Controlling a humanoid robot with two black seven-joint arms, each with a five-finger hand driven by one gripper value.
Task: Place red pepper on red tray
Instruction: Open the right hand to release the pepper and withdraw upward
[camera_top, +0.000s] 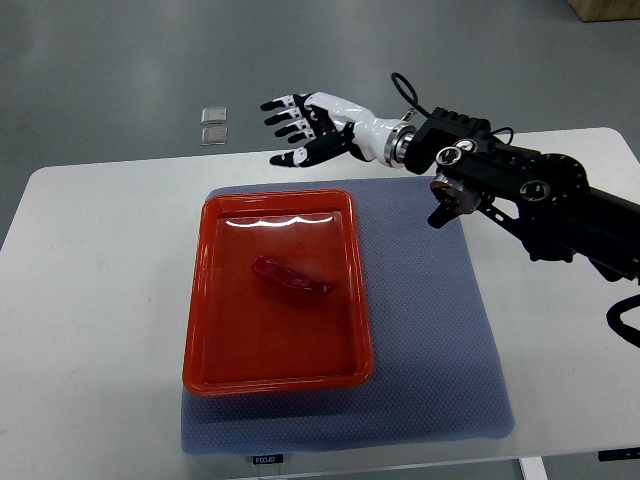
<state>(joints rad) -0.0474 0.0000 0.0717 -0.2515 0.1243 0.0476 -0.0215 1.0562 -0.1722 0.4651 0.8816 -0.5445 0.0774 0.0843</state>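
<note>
You see the red pepper (290, 277) lying inside the red tray (200, 330), a little toward the tray's far half and close to its middle, stretched at a slant from upper left to lower right. It rests flat on the tray floor, clear of all four walls, with nothing touching it.

The red tray sits on a blue-grey mat (440, 340), over the mat's left part, so a broad strip of bare mat shows along the tray's right side and a narrower strip along its near edge. The mat lies on the white table (90, 300), reaching the table's near edge.

Your right hand (300, 128) hangs above the table's far edge, beyond the tray's far wall and well apart from the pepper. Its fingers (285, 117) are spread and relaxed, pointing toward the left, and they hold nothing. The black arm behind it runs in from the right edge, crossing over the table's far right corner.

On the grey floor beyond the table, two small clear squares (214, 125) lie one behind the other.
</note>
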